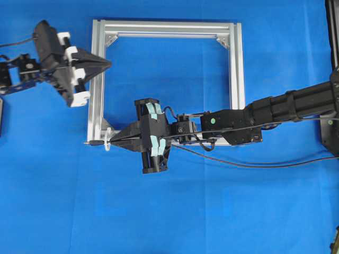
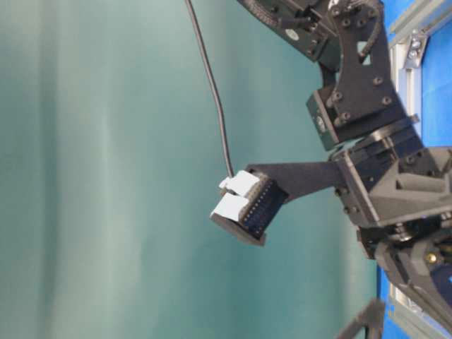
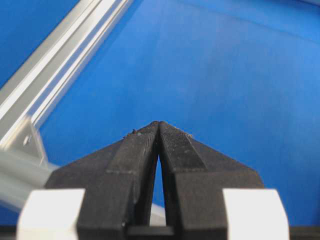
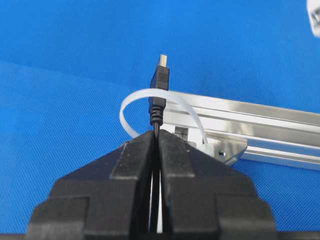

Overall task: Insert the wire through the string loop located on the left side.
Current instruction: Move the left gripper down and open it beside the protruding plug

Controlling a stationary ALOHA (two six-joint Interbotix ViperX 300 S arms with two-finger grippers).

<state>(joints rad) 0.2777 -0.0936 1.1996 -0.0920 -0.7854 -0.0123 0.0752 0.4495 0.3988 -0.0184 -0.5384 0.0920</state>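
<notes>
Both arms are matte black. The left black wedge-tipped end effector (image 1: 106, 64) carries white plastic blocks. The right black wedge-tipped end effector (image 1: 112, 141) wears pale green tape strips; its segmented forearm shows silver screws, a green dot and thin black cables.

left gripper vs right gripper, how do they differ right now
The left gripper is shut on nothing; the right gripper is shut on the wire. The left one hangs over the frame's upper left corner, the right one sits at the string loop with the plug through it. Both point inward, black-fingered.
</notes>
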